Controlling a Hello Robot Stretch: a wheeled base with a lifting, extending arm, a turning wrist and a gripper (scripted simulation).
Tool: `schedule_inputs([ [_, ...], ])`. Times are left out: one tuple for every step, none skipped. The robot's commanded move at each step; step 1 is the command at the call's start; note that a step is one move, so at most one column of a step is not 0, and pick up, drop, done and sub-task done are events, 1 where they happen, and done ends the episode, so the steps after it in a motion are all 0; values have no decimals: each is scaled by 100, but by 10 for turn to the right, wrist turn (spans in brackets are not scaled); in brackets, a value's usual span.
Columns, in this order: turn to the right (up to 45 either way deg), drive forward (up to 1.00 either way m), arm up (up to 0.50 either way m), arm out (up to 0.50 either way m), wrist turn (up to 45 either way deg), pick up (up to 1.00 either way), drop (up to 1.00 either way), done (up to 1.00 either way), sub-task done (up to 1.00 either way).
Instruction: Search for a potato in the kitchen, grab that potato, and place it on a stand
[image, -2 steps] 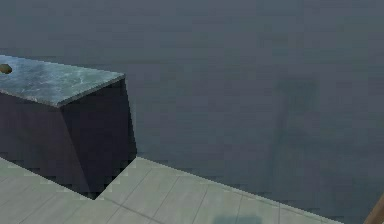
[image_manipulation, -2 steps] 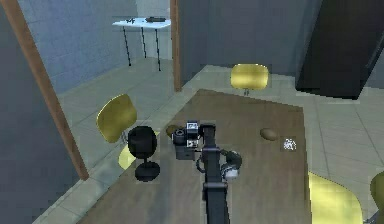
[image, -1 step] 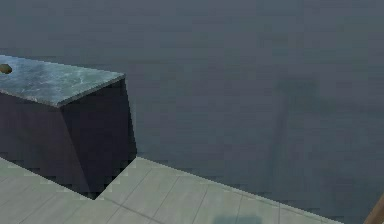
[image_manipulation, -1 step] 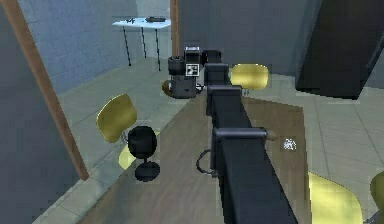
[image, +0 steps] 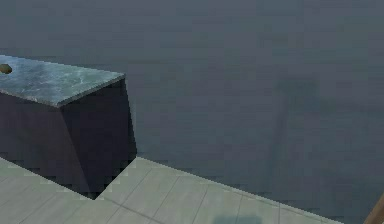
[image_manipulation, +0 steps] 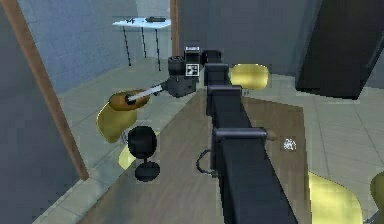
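In the arm side view my arm reaches out over a brown wooden table (image_manipulation: 185, 140). At its far end the gripper (image_manipulation: 136, 97) points to the view's left. A brown rounded thing (image_manipulation: 121, 100), potato-like in shape and colour, hangs at the fingers, above a yellow chair (image_manipulation: 112, 124) and clear of the table; the gripper holds it. A small white table (image_manipulation: 140, 22) on thin legs stands far out at the back with dark things on top.
More yellow chairs (image_manipulation: 250, 74) ring the table, and a black rounded object (image_manipulation: 143, 150) sits at its left edge. A dark cabinet (image_manipulation: 340, 45) stands at back right. In the forward view a dark counter (image: 70, 130) with a marble top stands before a grey wall.
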Motion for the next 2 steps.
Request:
schedule_inputs([
  [0,0,0,0,-450,0,0,0,0],
  [0,0,0,0,-420,0,0,0,0],
])
